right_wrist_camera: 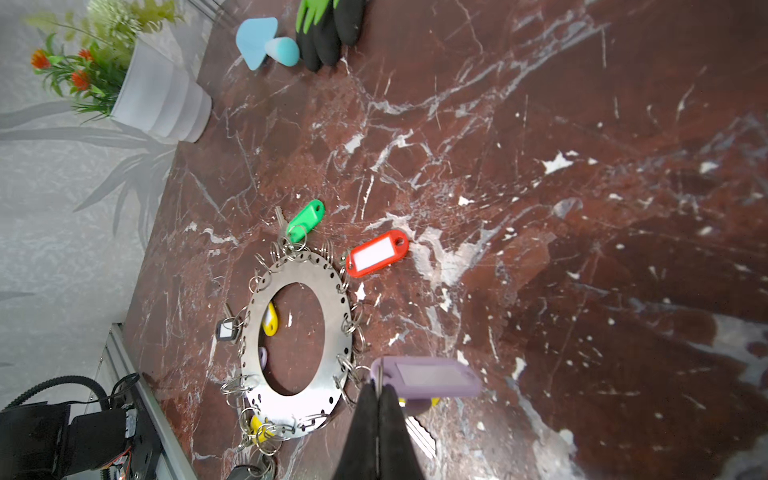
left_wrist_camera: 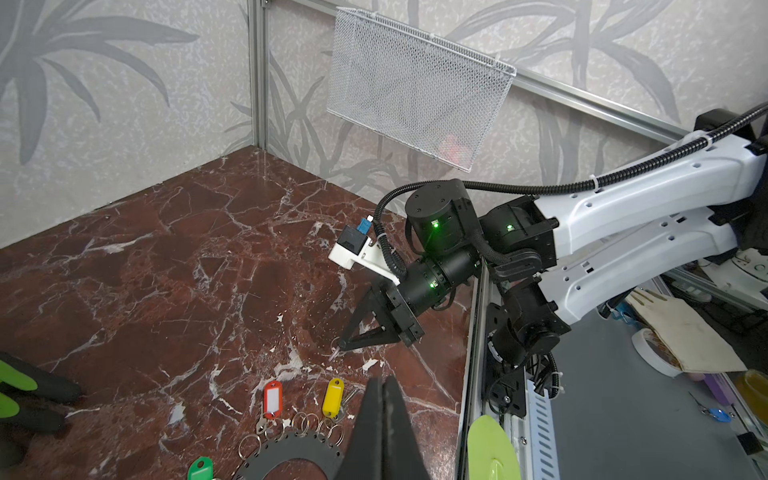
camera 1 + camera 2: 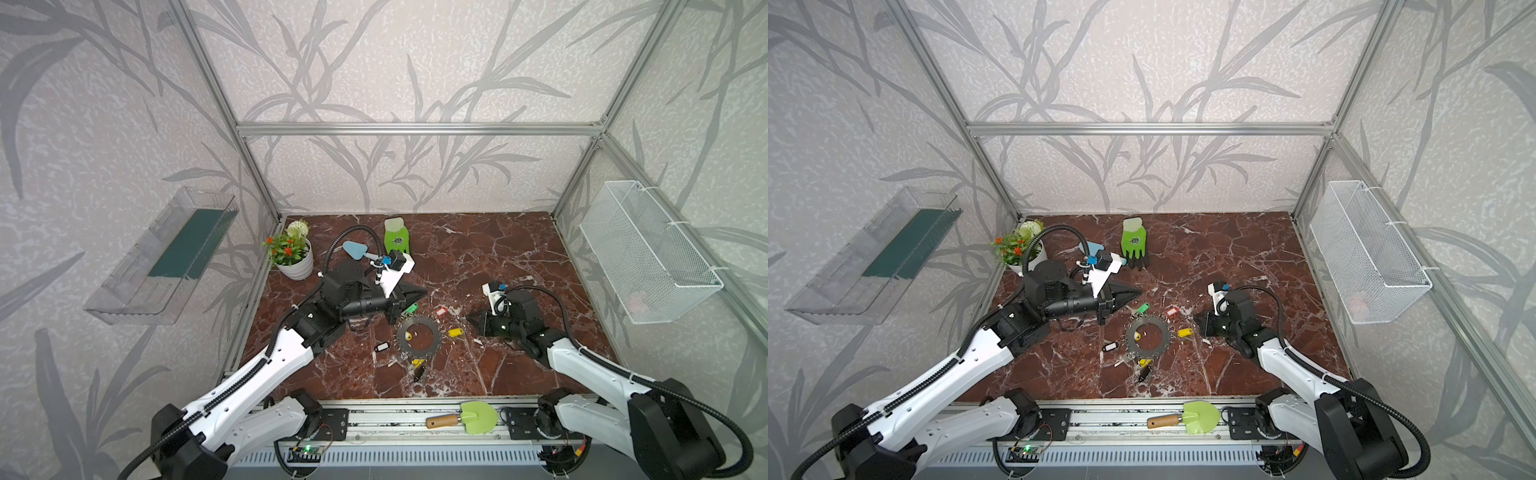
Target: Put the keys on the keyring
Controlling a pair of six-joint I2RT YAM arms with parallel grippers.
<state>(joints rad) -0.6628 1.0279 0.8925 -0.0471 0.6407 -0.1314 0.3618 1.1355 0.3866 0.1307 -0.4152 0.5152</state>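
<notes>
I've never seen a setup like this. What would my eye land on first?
The flat grey keyring lying mid-way across the red marble table, with bright key tags around it such as the red tag and the green tag. Next, the right gripper, shut on a lilac tag off to one side of the keyring.

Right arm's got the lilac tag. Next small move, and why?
Probably ease the right gripper toward the near rim of the keyring. It is shut on the split ring of the lilac tag, the tag is beside the keyring, not on it, and wire loops line that edge. The left gripper is shut and empty.
</notes>
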